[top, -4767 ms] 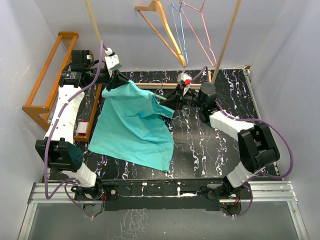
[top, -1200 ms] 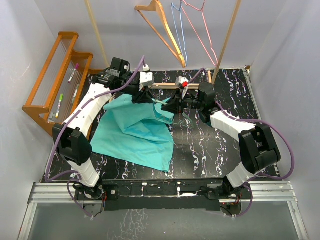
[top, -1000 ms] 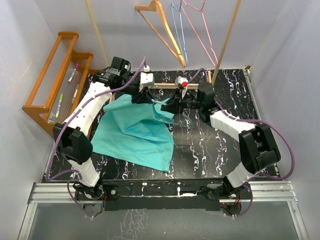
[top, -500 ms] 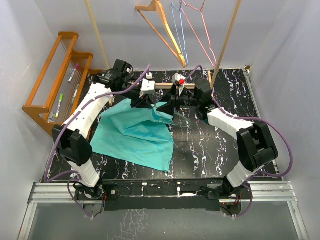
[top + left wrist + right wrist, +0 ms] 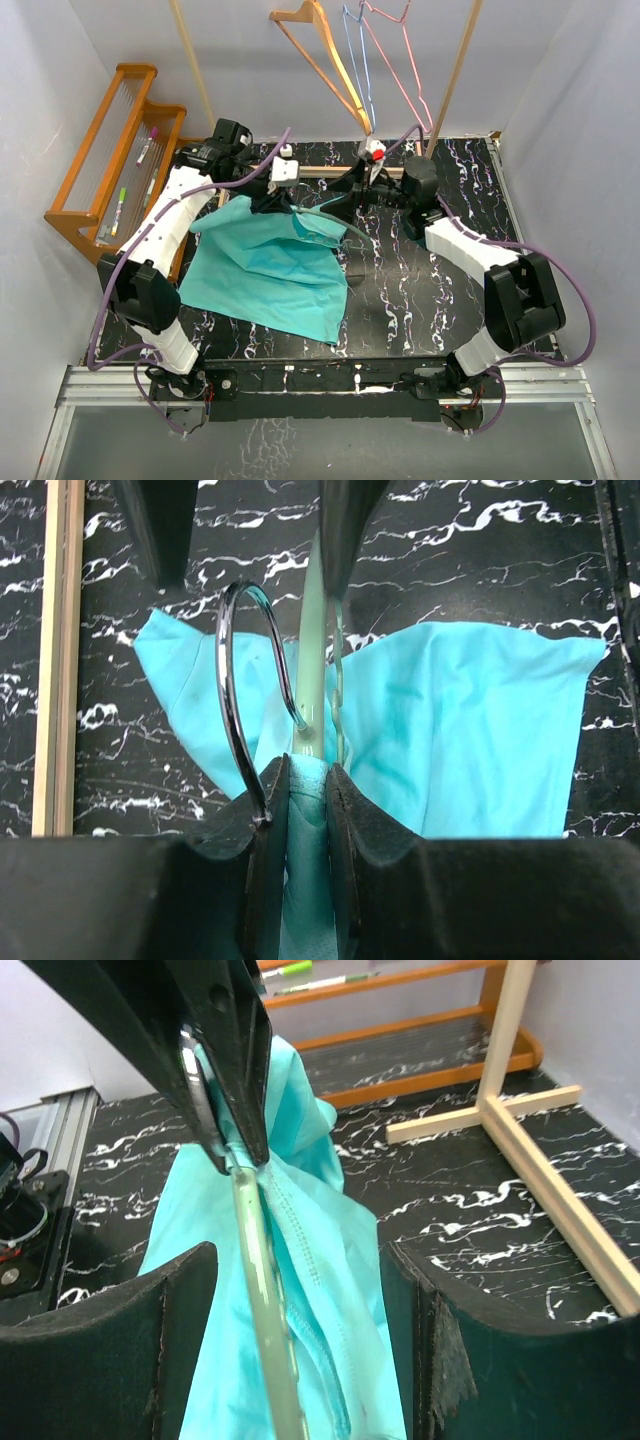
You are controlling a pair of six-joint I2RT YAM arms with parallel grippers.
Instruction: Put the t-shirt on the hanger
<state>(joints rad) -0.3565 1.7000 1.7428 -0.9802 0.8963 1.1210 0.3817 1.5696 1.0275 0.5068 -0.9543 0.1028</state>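
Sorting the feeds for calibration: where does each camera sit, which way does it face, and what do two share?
Top external: above and behind the bases, looking down at the table; left arm and right arm show whole.
Left wrist: on the left arm, looking down past the left hand, shut on the t-shirt.
Right wrist: on the right arm, facing the left hand across the open right hand.
Shared: both wrist views show the hanger.
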